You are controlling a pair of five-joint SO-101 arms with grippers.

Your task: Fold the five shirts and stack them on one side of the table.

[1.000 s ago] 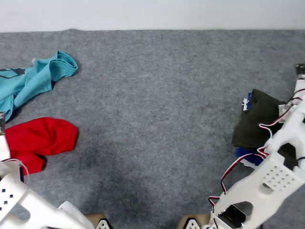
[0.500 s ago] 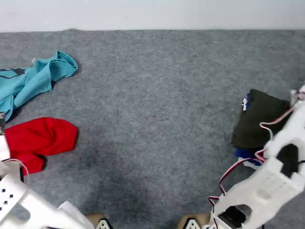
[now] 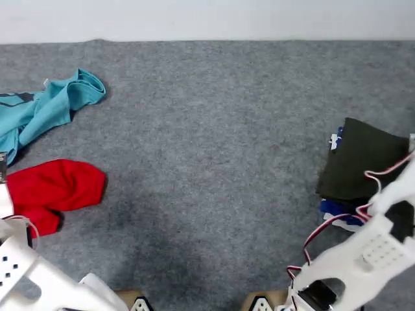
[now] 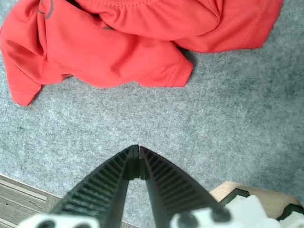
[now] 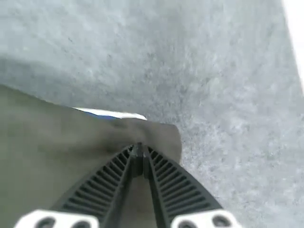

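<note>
Progress looks past the halfway mark: a folded dark shirt (image 3: 363, 162) lies squared off near the right edge of the bench (image 3: 214, 129), on top of a stack whose blue layer (image 3: 334, 208) and a white edge (image 3: 350, 222) peek out beneath it, so three shirts seem folded and piled, though the layers underneath are mostly hidden. Two are not yet done: a teal shirt (image 3: 45, 110) lies crumpled at the far left, and a red shirt (image 3: 55, 188) is bunched up just nearer than it, the two close but apart. Both would need spreading, folding and carrying across to the stack. The left arm (image 3: 26, 272) sits low at the near left corner, its jaws pressed together and empty, pointing at bare bench just beside the red shirt's hem (image 4: 156, 76). The right arm (image 3: 369, 253) is folded back at the near right, partly over the stack's near edge; its jaws are also closed, gripping the dark shirt close to one corner (image 5: 166, 133) and lifting it.
</note>
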